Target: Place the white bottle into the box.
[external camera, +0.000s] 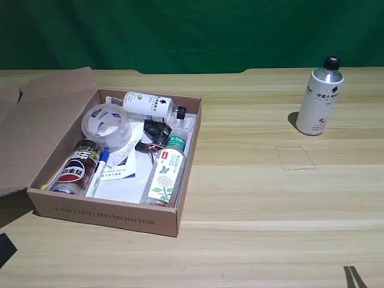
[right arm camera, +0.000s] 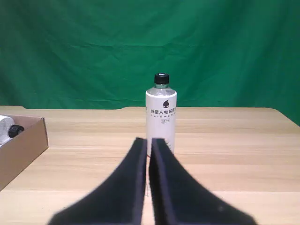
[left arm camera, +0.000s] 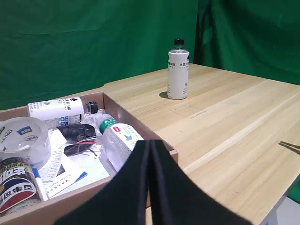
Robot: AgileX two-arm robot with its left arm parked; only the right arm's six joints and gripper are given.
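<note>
On the exterior view's left, the box [external camera: 114,217] sat open on the worktop [external camera: 258,198], its flaps folded outward. Inside it, going from that view's left to right, lay a dark can [external camera: 78,168] with red and blue print, a pen [external camera: 98,173] beside it, a tape roll [external camera: 106,125] behind them, some papers [external camera: 120,171] on the floor of the box, a tangle of dark wire [external camera: 153,137], and a clear bottle [external camera: 166,170] with a green cap along the right wall. A logo bottle [external camera: 150,104] lay on its side against the back wall.

Well apart from the box, on the exterior view's right, the white bottle [external camera: 320,96] stood upright on the worktop near its far edge, outside the box. A faint pencilled square [external camera: 294,158] was drawn on the wood in front of it.

In the right wrist view the hand [right arm camera: 149,180] had its two black fingers [right arm camera: 129,183] pressed together with only a thin slit between them, holding nothing, and it covered the bottle's base. That view cut the box down to one corner, and the exterior view showed only a dark sliver at its lower right edge.
</note>
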